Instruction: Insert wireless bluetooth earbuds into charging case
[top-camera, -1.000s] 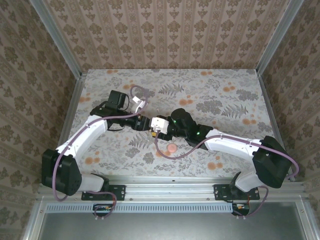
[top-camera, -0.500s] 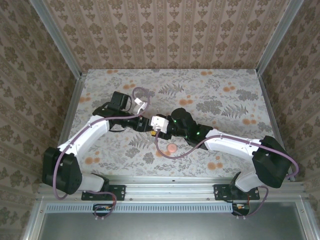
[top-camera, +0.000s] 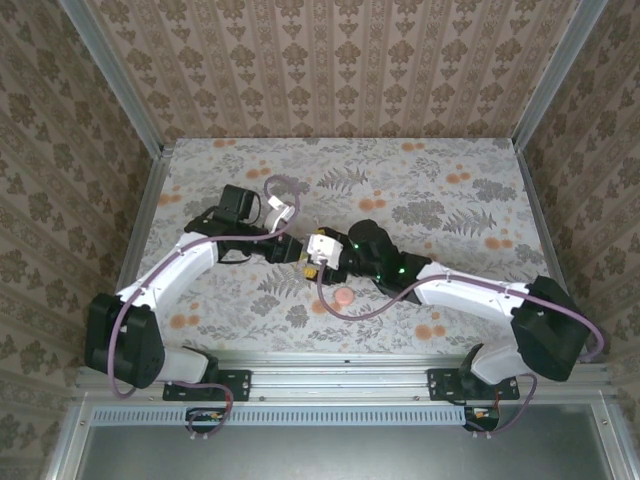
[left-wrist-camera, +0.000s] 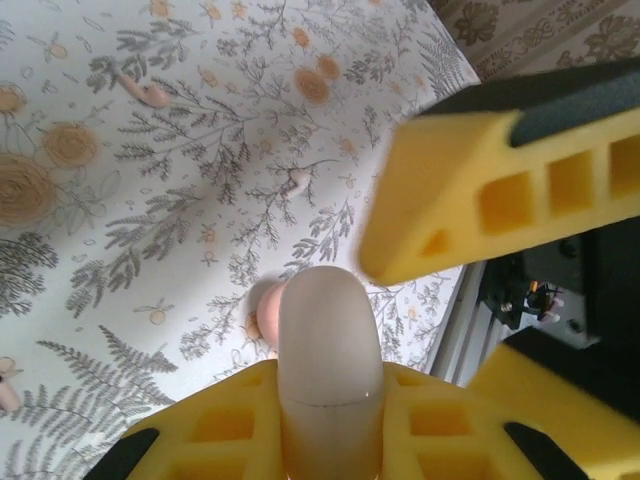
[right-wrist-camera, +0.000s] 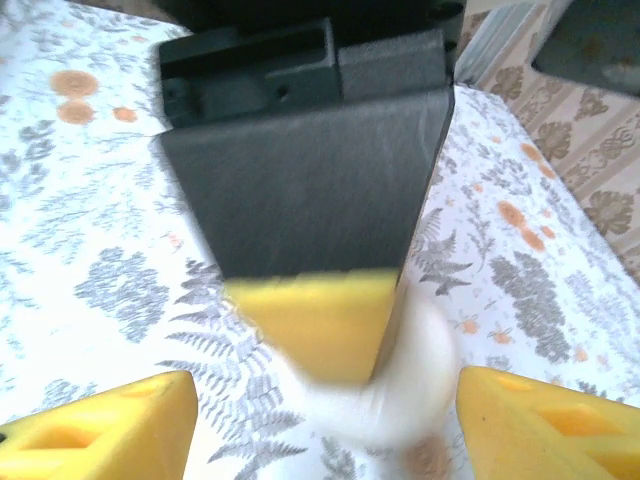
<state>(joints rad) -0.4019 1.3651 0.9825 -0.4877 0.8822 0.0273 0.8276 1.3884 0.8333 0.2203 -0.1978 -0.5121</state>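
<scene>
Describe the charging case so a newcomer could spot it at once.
Start at the middle of the floral table, where the left gripper and right gripper meet. Held up in the left gripper is the charging case, a small rounded thing. It is solid white, unlike the flat orange printed flowers.

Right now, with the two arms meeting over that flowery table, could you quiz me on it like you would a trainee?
1. True or false: the left gripper is shut on the whitish charging case.
2. Where is the white charging case? A: lying on the table, nearer the arm bases than the grippers. B: held up in the air. C: against the back wall.
3. Fill in: the right gripper has its jaws ____, one on each side of the left gripper's finger.

Key: 1 true; 2 B; 3 open.
</scene>
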